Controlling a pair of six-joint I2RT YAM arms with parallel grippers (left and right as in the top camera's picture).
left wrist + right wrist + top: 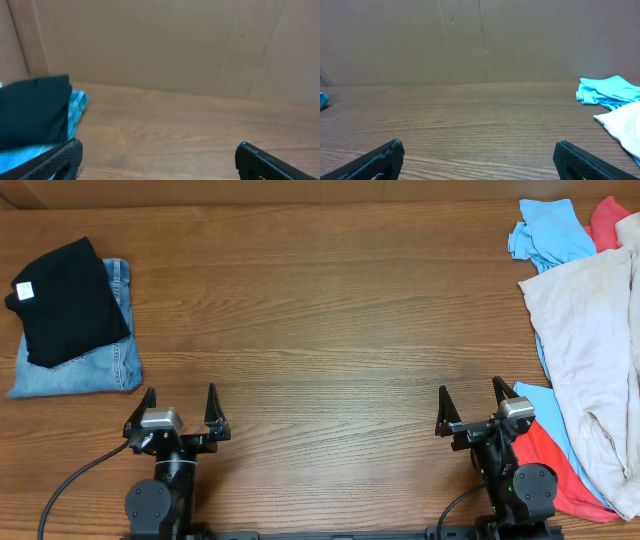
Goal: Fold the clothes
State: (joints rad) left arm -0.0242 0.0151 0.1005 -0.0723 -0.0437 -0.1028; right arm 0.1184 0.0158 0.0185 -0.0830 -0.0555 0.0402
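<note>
Left pincer (180, 395) at 7 o'clock and right pincer (470, 392) at 5 o'clock: jaws of both spread wide, nothing between them. The right one stands just beside the cloth edge; touching or not, cannot tell. Desk (320, 310) is bare wood between the two sides. At 10 o'clock: black T-shirt (68, 300), folded, white label (24, 290) up, lying on folded jeans (90, 368). From 1 to 4 o'clock: loose clothes (585, 410), unfolded and overlapping. Cream garment (590, 320) lies on top, light blue garment (548, 235) at 1 o'clock, coral garment (560, 470) at 4 o'clock, partly under the cream. Handling, judged: all light, limp, not fragile; will sag and bunch when lifted and may drag its neighbours along. Cream piece looks free to take first. Best hold is probably two separate points on one hem or shoulder line, one per pincer, pinching a single layer.
</note>
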